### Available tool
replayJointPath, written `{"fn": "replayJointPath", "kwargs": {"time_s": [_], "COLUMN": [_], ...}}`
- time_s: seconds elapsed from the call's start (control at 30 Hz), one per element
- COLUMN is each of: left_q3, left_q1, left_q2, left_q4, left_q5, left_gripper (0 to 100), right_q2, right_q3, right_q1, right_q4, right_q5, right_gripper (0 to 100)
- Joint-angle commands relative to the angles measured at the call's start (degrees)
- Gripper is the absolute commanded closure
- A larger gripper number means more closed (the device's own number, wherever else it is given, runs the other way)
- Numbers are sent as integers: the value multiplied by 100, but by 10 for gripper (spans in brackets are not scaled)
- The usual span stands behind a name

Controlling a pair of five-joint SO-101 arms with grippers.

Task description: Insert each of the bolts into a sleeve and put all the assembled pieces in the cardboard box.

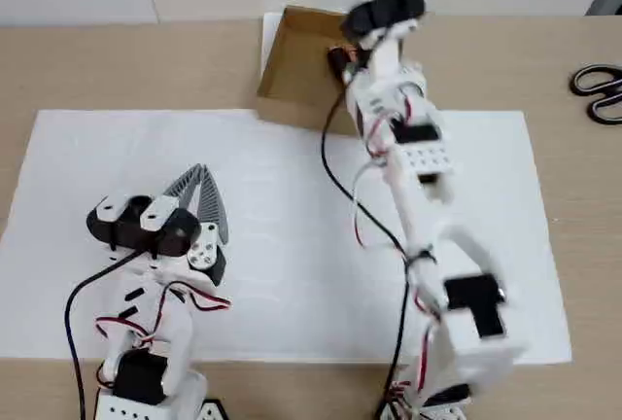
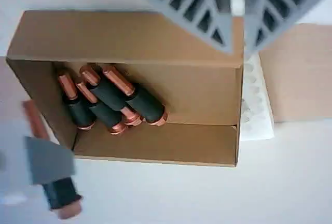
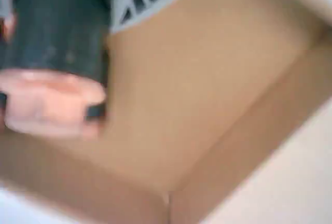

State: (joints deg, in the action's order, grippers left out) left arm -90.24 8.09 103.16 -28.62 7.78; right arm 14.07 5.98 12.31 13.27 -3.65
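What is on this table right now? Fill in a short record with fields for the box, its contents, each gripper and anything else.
box: brown cardboard box, open, at the far edge of the white paper sheet
contents: four copper bolts in black sleeves, lying side by side
right gripper: over the box, shut on a fifth black-sleeved copper bolt
left gripper: empty, over the sheet
other: black scissors on the wooden table
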Motion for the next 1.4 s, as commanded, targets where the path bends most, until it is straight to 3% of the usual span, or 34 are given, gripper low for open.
{"fn": "replayJointPath", "kwargs": {"time_s": [0.0,0.17,0.53,0.9,1.13,1.37], "left_q3": [-13,-13,-268,-268,-268,-268], "left_q1": [-18,-18,-26,-26,-26,-26], "left_q2": [70,70,70,70,70,70], "left_q4": [141,141,149,149,149,149], "left_q5": [9,9,9,9,9,9], "left_gripper": [994,994,994,994,994,994], "right_q2": [884,2360,4725,5464,5490,5455], "right_q3": [-1547,-3015,-5451,-5890,-5890,-5890], "right_q1": [119,233,242,470,462,470], "right_q4": [-180,-163,-127,-110,567,629], "right_q5": [-510,-1275,-1292,-1301,-1301,-1301], "right_gripper": [995,995,995,986,779,779]}}
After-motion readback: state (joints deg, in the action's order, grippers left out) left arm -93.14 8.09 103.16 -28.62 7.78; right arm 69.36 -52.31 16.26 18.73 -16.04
